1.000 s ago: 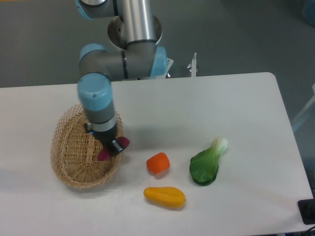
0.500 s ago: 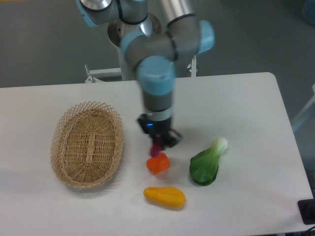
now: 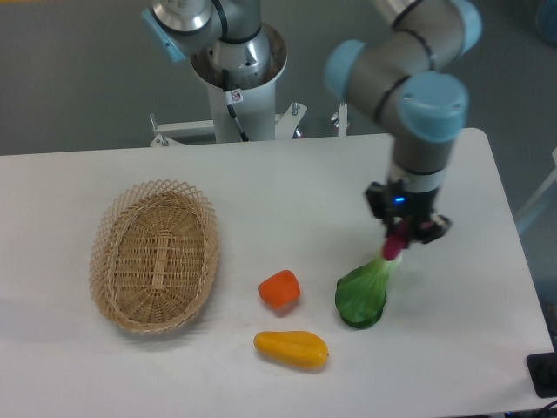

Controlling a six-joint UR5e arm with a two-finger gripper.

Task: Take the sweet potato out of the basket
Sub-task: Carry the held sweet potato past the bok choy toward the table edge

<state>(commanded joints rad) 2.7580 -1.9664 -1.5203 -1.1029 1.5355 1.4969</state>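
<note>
Since the earlier frames the arm has been swung well away from the basket (image 3: 155,258) — from over its right rim, past the orange piece (image 3: 279,288), to the far side of the table (image 3: 287,183). The sweet potato (image 3: 393,243) has been carried along with it, and the basket is left with nothing visible inside.

Only the one fixed view is given. In it the gripper (image 3: 406,232) is seen pointing downward, far to the right of the basket, just above the white stem end of the leafy green vegetable (image 3: 365,290). A small reddish-purple end is seen poking out below the fingers, so the hand is judged to be clamped on the sweet potato; most of that vegetable is hidden by the gripper body. Whether the sweet potato is touching the green vegetable's stem cannot be told, as the two overlap in the picture. The orange piece is lying to the right of the basket, well apart from it, and the yellow-orange vegetable (image 3: 291,348) is lying nearer the front edge, below the orange piece.

The pick itself is judged to be done — the sweet potato is out of the basket and held. What is left is the carry. The next move calls for the grip to be kept firm and for the green vegetable underneath not to be knocked.
</note>
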